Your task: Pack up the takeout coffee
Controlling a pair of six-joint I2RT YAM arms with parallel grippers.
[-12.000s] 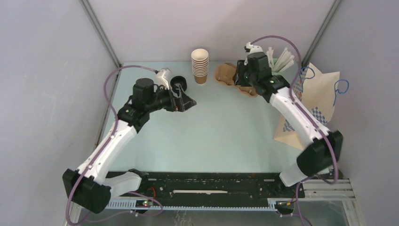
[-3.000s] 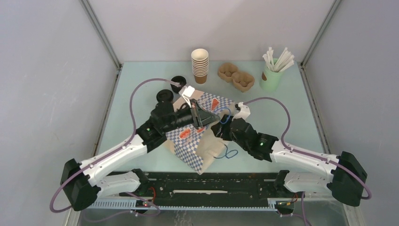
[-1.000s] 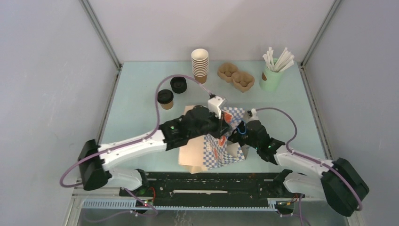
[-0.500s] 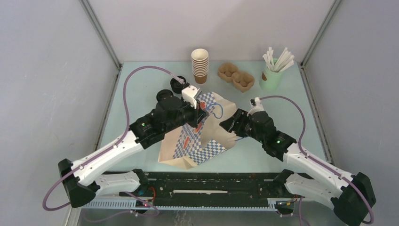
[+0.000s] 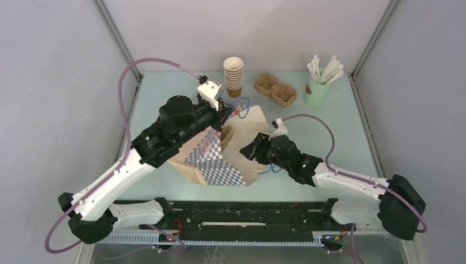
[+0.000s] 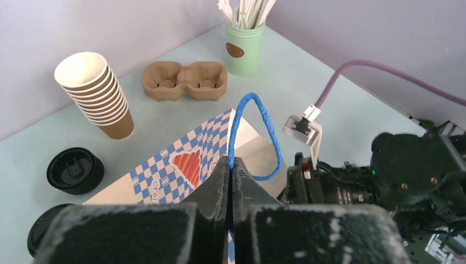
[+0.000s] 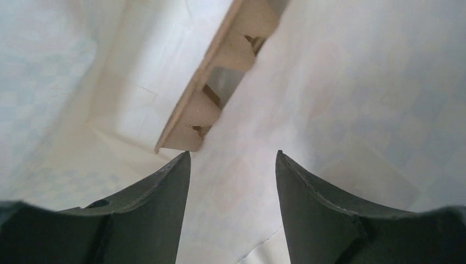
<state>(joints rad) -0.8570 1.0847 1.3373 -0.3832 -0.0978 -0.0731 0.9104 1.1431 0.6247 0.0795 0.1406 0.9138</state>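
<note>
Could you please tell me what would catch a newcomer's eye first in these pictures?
The blue-checked paper bag at mid-table draws the eye, held between both arms. The left end effector is shut on its blue handle, while the right end effector sits open inside the bag's mouth. A stack of brown cups stands at the far edge.

Paper bag (image 5: 211,160) brought to centre, left tool (image 6: 230,163) now pinching blue handle (image 6: 273,137), right tool (image 7: 232,158) inside
</note>
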